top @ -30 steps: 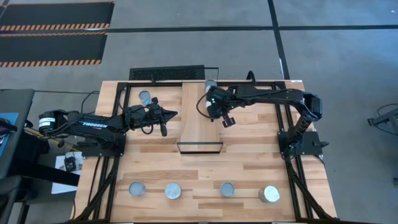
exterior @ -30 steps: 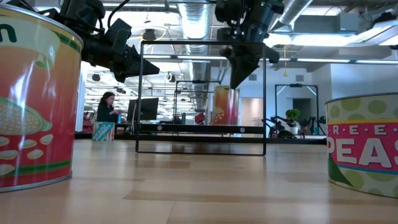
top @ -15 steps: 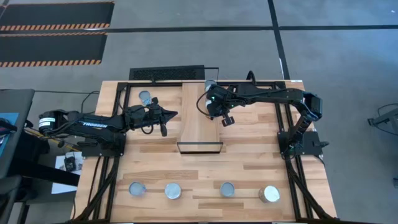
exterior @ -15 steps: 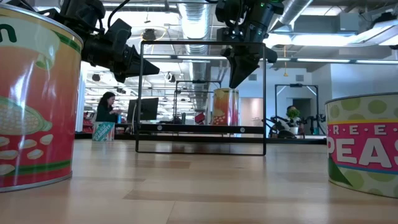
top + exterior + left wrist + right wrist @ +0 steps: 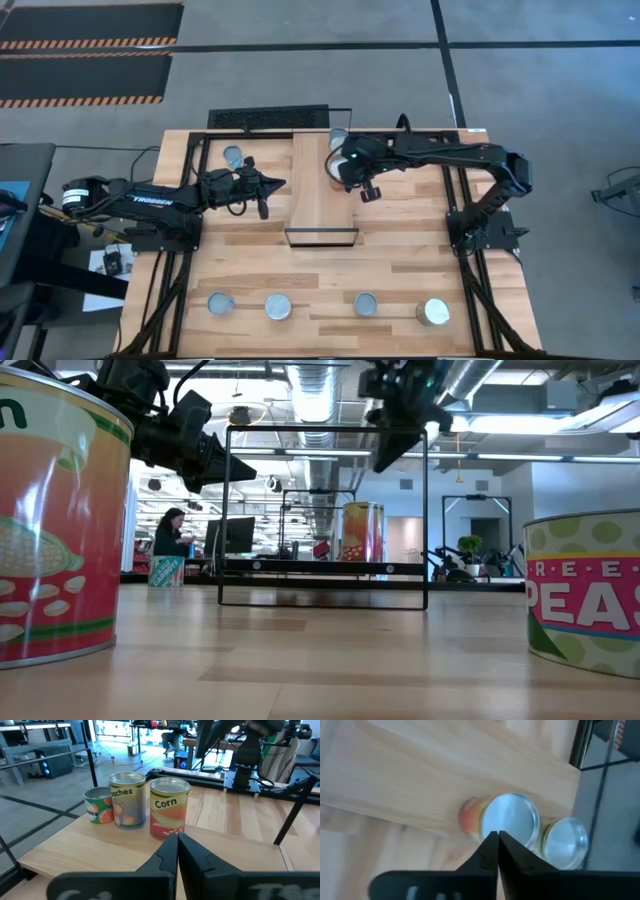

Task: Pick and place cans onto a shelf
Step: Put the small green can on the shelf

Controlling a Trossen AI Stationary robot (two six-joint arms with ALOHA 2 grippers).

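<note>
The shelf, a light-wood plank in a black frame, lies in the middle of the table. At its far right end, cans stand upright in a row: a Corn can, a Peaches can and a short one. My right gripper hangs shut above an orange-labelled can's silver top, clear of it, as the low view shows. A second silver top shows beside it. My left gripper waits shut, level, just left of the shelf.
Several cans stand in a row along the table's near edge, two of them close to the low camera. One more can stands far left. A black grid lies at the far edge. A person sits in the room beyond.
My right gripper has risen from just over the cans at the shelf's far end, rolling slightly. The cans have stayed where they were.
</note>
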